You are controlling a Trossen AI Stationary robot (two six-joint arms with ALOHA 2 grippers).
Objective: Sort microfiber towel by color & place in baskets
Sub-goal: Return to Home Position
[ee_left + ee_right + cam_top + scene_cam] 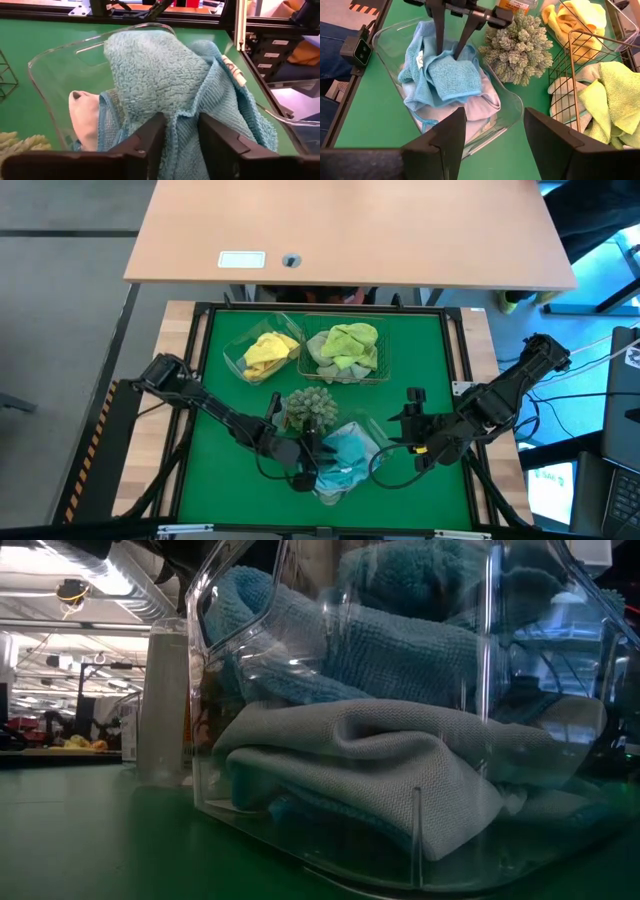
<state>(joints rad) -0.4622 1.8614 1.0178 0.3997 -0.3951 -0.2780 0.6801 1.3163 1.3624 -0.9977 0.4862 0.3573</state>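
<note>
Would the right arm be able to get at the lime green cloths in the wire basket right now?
Probably yes. The right tool is open and empty, the wire basket is open-topped, and nothing covers the lime green cloths.

Landmark: spiky grey-green ball (308, 408), mid-mat.
Just behind ball: clear tub (232, 352) of yellow towels (268, 352) on my left, wire basket (386, 358) of lime towels (350, 343) on my right. No lane between them.
Just in front of ball: clear tub (372, 438) heaped with blue towels (348, 458). My left gripper (451, 52) is down in it, arm slanting across mat left of ball.
Right of ball: bare green mat (425, 350), widest passage. My right gripper (494, 127) hangs at its near end, fingers half open.
</note>
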